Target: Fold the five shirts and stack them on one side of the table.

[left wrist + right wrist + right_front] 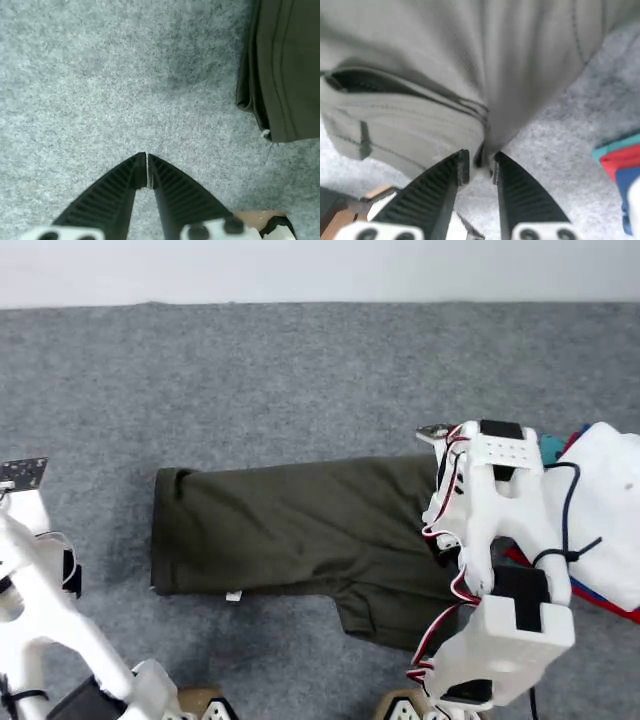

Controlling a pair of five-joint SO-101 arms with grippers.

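Observation:
An olive green shirt [290,525] lies across the middle of the grey table [300,370], partly folded, with a sleeve sticking out toward the front. The right arm [500,530] stands over the shirt's right end. In the right wrist view my right gripper [479,162] is part open at a raised fold of the olive shirt [445,75]. My left gripper [146,170] is shut on nothing and hangs over bare table, a short way off the olive shirt's [285,65] left end. The left arm [40,590] sits at the front left.
A pile of other shirts [610,510], white on top with red, blue and teal beneath, lies at the table's right edge, close behind the right arm; the same pile [620,160] appears in the right wrist view. Brown arm bases [400,705] stand at the front edge.

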